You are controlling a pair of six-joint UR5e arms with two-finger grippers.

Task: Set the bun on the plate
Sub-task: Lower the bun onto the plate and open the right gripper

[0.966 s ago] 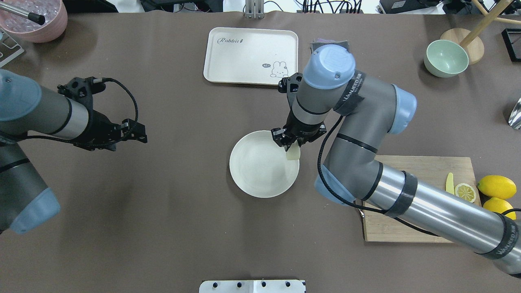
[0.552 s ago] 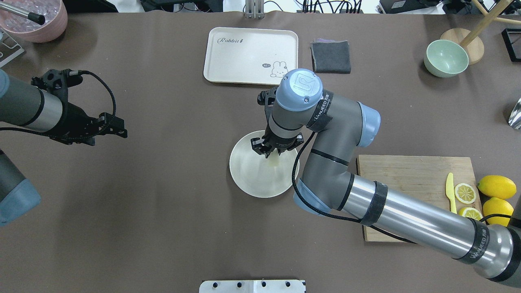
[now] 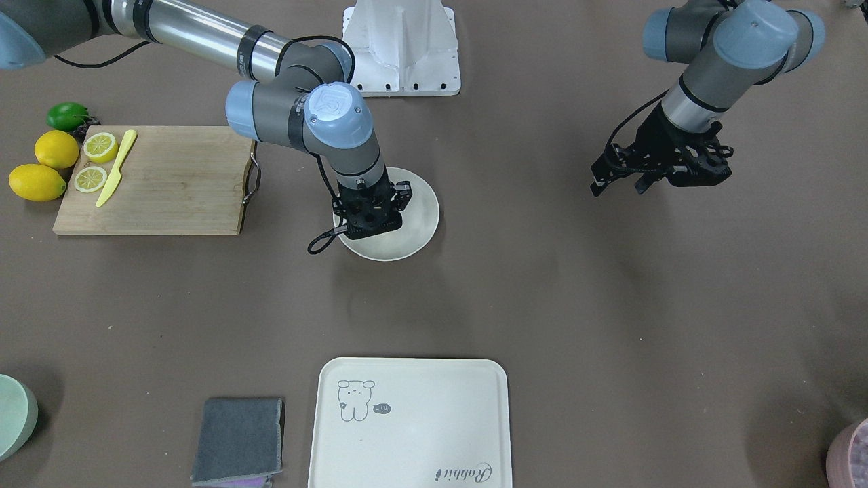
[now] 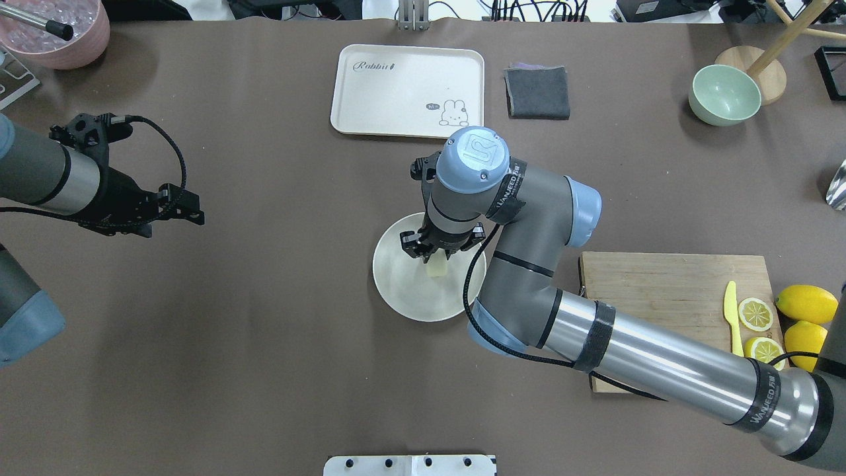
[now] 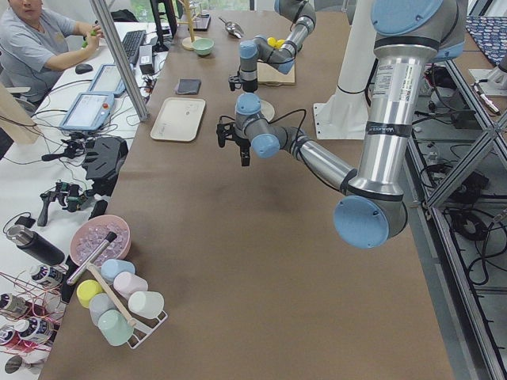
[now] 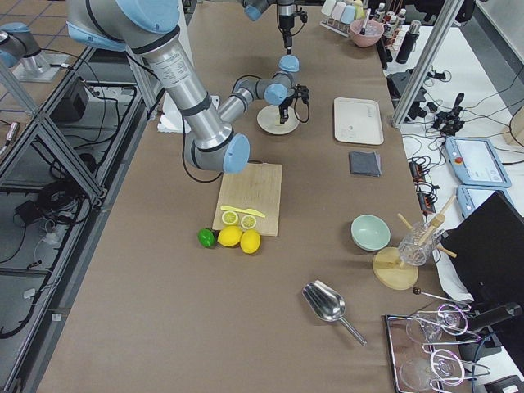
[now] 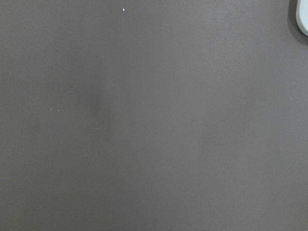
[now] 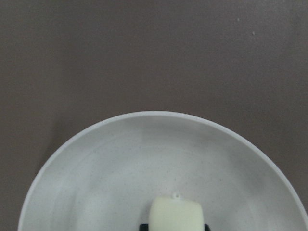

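The bun [image 4: 437,268], a pale cream stubby roll, is held between the fingers of my right gripper [image 4: 436,256], which is starting to open around it. It hangs over the middle of the round off-white plate [image 4: 396,297]. The right wrist view shows the bun [image 8: 175,214] low over the plate's floor, the rim [image 8: 144,115] curving beyond it; I cannot tell whether they touch. From the front, the right gripper [image 3: 369,217] hides the bun above the plate [image 3: 422,210]. My left gripper [image 4: 188,211] hovers open and empty over bare table far to the left.
A cream tray [image 4: 406,89] and a grey cloth [image 4: 537,92] lie behind the plate. At the right are a green bowl [image 4: 724,94] and a wooden board [image 4: 661,297] with lemon slices, a yellow knife and whole lemons [image 4: 806,303]. A pink bowl [image 4: 56,30] stands far left.
My right arm has carried the bun leftward from the plate's right rim to over its middle. My left arm first drew back to the left, then stayed still.
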